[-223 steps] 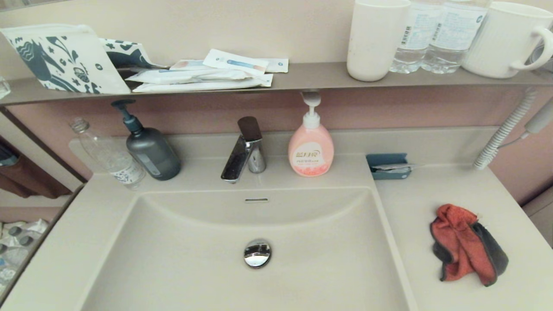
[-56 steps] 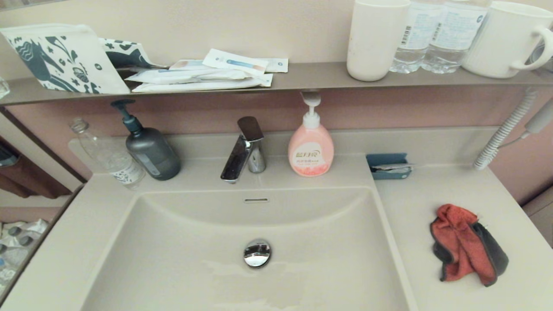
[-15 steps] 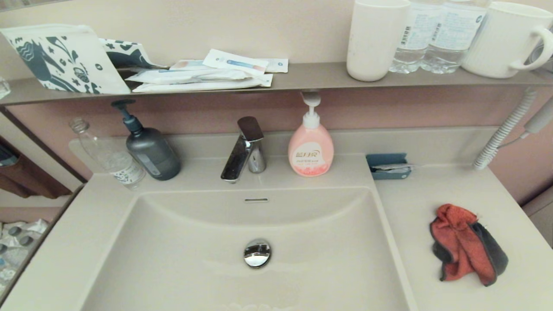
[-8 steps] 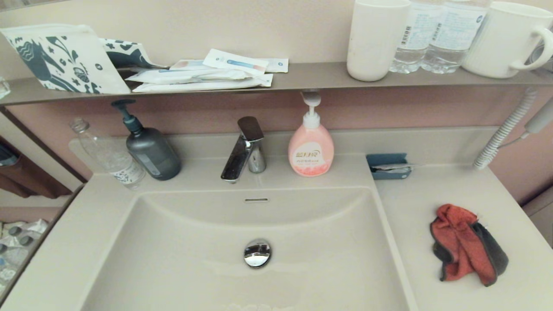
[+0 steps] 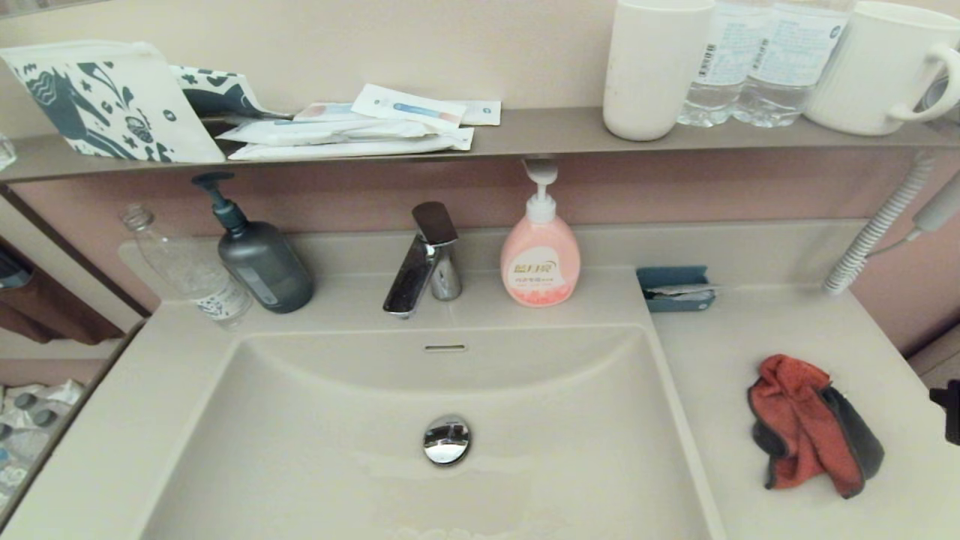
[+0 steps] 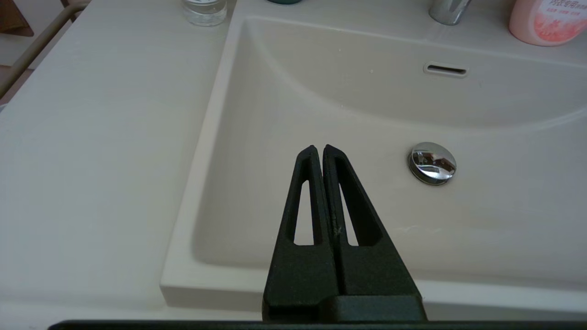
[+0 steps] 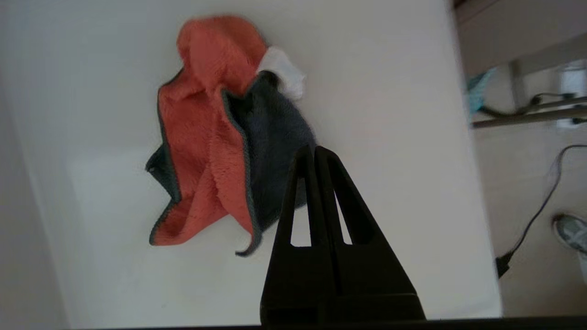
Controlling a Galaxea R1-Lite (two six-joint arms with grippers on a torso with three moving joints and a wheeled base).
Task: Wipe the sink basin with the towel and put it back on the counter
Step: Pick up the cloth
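The towel [image 5: 814, 427] lies crumpled on the counter [image 5: 750, 345] to the right of the sink basin [image 5: 337, 450], red-orange face up with dark grey folds at its edges. In the right wrist view my right gripper [image 7: 314, 149] hangs shut and empty above the counter [image 7: 390, 137], its tips over the grey edge of the towel [image 7: 215, 137]. A black part of that arm [image 5: 951, 411] shows at the head view's right edge. My left gripper [image 6: 318, 147] is shut and empty over the basin's [image 6: 321, 101] near left side, left of the chrome drain plug [image 6: 432, 162].
Behind the basin stand the faucet [image 5: 420, 262], a pink soap pump [image 5: 540, 262], a dark grey pump bottle [image 5: 262, 262] and a clear bottle [image 5: 191, 274]. A blue holder [image 5: 675, 289] sits on the counter's back. The shelf [image 5: 525, 135] carries cups, bottles and a patterned pouch.
A black part of my right arm has come into the head view at the right edge, beside the towel. The towel and everything else lie as before.
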